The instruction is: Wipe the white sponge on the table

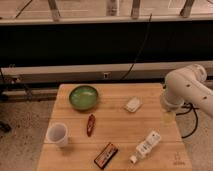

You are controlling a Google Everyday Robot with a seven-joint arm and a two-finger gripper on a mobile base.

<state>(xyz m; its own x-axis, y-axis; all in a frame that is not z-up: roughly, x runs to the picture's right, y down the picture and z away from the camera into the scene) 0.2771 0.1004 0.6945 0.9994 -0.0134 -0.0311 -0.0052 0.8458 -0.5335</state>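
Though near the white sponge, pincer (spread) over wood table edge.

Grn bowl, off-wht sponge

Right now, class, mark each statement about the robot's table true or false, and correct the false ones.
1. The white sponge lies right of the green bowl. True.
2. The gripper holds the sponge. False: it hangs open by the right edge of the table, apart from the sponge.
3. The white cup stands near the table's front left corner. True.
4. The white bottle stands upright. False: it lies on its side.
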